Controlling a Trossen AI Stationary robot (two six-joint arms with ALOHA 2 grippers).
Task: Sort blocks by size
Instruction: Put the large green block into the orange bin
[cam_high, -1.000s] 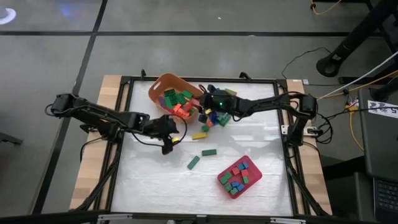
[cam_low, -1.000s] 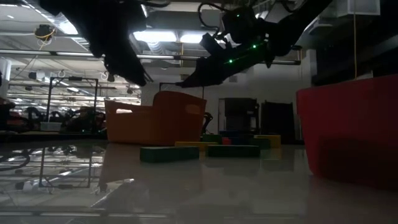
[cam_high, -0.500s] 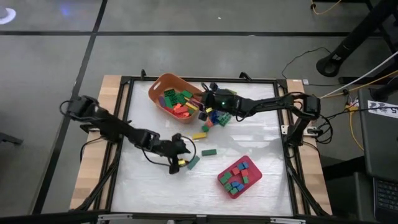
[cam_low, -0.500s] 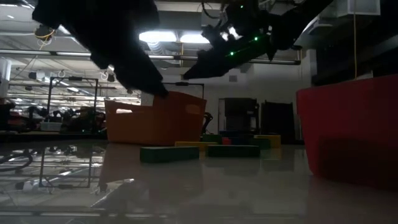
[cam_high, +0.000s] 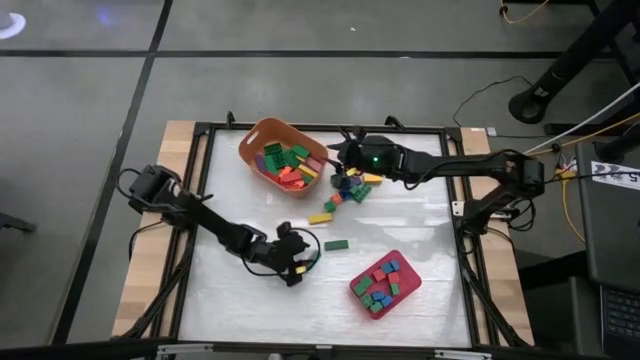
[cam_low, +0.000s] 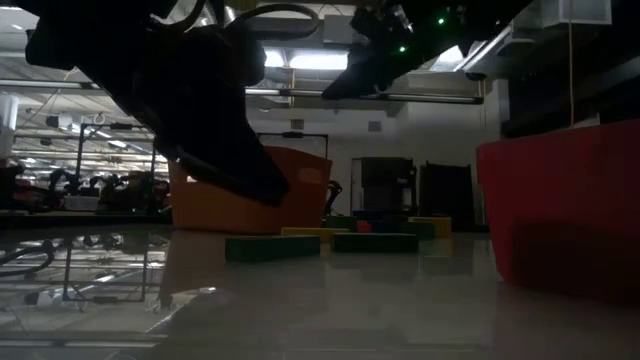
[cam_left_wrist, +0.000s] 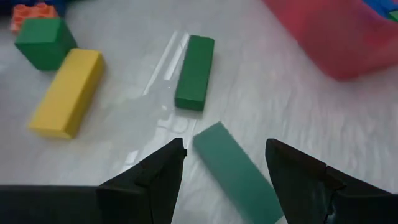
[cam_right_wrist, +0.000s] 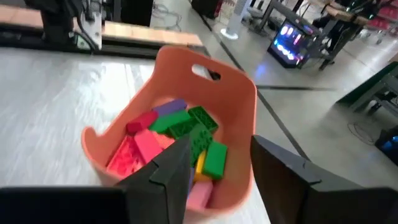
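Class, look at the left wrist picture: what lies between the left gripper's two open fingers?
In the left wrist view, the left gripper stands open, and one end of a long teal-green block lies between its fingers on the table.

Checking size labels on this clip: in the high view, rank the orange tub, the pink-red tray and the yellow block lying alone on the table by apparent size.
1. Orange tub, largest.
2. Pink-red tray, somewhat smaller.
3. Yellow block, by far the smallest.

In the left wrist view the teal-green block (cam_left_wrist: 236, 169) runs out past the picture's edge, and the red tray (cam_left_wrist: 339, 34) is cut off. The left gripper (cam_high: 298, 262) hides that block from above.
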